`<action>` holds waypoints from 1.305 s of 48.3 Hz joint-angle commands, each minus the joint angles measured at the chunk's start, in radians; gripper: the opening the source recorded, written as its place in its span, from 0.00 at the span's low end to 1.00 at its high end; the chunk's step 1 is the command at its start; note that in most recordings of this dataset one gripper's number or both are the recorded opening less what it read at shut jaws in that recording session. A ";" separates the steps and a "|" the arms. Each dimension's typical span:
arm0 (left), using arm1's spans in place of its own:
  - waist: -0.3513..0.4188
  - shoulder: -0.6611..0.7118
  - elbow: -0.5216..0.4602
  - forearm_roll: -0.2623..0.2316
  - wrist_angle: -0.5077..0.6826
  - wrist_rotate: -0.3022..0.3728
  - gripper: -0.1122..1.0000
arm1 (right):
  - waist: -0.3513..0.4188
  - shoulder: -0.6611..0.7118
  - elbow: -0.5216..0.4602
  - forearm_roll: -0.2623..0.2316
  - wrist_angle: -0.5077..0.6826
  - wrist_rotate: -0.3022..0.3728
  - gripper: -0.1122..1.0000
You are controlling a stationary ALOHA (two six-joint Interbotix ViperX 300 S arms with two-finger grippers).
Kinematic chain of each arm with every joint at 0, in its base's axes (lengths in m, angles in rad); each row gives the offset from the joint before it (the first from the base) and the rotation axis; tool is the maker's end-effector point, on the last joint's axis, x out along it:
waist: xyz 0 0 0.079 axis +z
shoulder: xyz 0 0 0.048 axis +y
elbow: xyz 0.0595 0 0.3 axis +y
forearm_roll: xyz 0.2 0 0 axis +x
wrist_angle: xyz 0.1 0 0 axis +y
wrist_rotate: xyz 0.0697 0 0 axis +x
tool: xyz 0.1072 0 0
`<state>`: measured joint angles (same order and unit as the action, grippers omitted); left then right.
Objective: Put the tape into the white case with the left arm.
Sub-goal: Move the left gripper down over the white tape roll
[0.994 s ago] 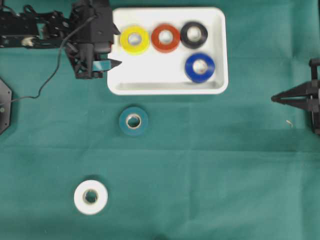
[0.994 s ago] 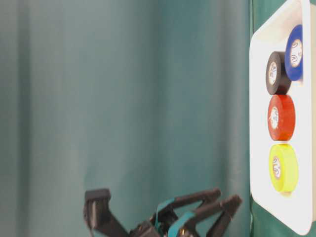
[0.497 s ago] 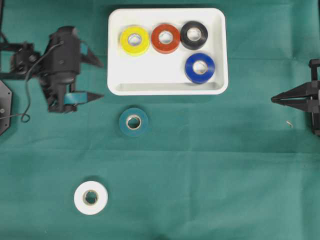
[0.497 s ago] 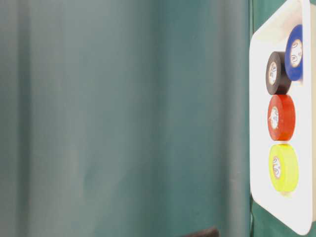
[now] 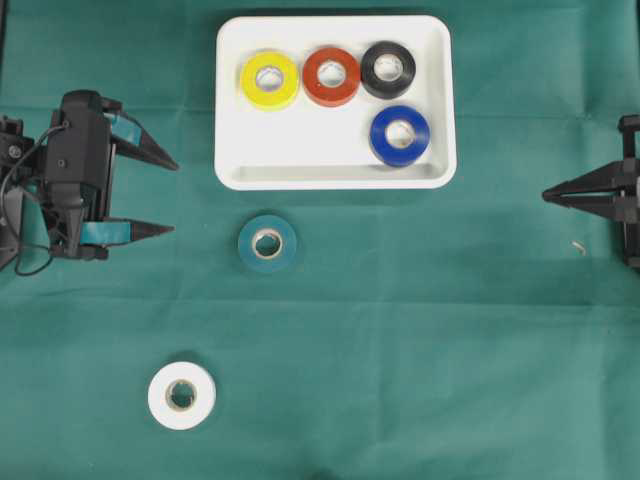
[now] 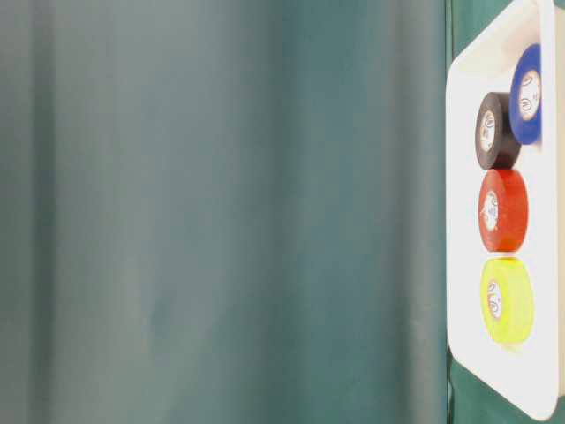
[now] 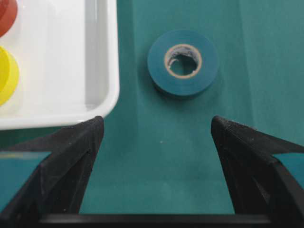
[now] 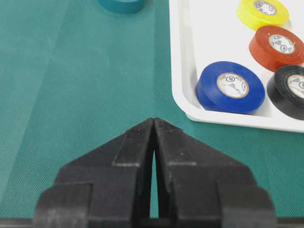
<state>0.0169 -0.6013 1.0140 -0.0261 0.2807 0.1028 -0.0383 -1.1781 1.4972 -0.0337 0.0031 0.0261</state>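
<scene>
Spread wide and empty, the left gripper [image 5: 172,196] is held at the left of the table, its teal-striped fingers [image 5: 128,232] pointed toward the teal tape roll [image 5: 267,243], which is seen lying flat on the green cloth [image 5: 420,330] just below the white case [image 5: 336,176], apart from its rim. From the left wrist view the teal tape roll [image 7: 183,61] is framed ahead between the open jaws. It is judged to be light and stiff, with a smooth outer band that may slip; a hold across the outer wall, or one finger through the core, is thought soundest. Yellow, red, black and blue rolls are already in the case. A white roll [image 5: 182,395] lies further off. The right gripper [image 8: 154,124] is pressed together, idle.
</scene>
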 commanded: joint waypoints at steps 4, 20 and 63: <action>-0.003 0.000 -0.006 -0.002 -0.005 0.000 0.92 | -0.003 0.009 -0.011 -0.002 -0.011 0.002 0.02; -0.107 0.026 0.000 -0.002 -0.012 -0.002 0.92 | -0.003 0.011 -0.012 -0.002 -0.011 0.002 0.02; -0.436 0.296 -0.055 -0.002 -0.143 -0.025 0.92 | -0.002 0.012 -0.011 -0.002 -0.012 0.048 0.02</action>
<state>-0.4050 -0.3191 0.9894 -0.0261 0.1503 0.0782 -0.0399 -1.1781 1.4972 -0.0353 0.0015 0.0721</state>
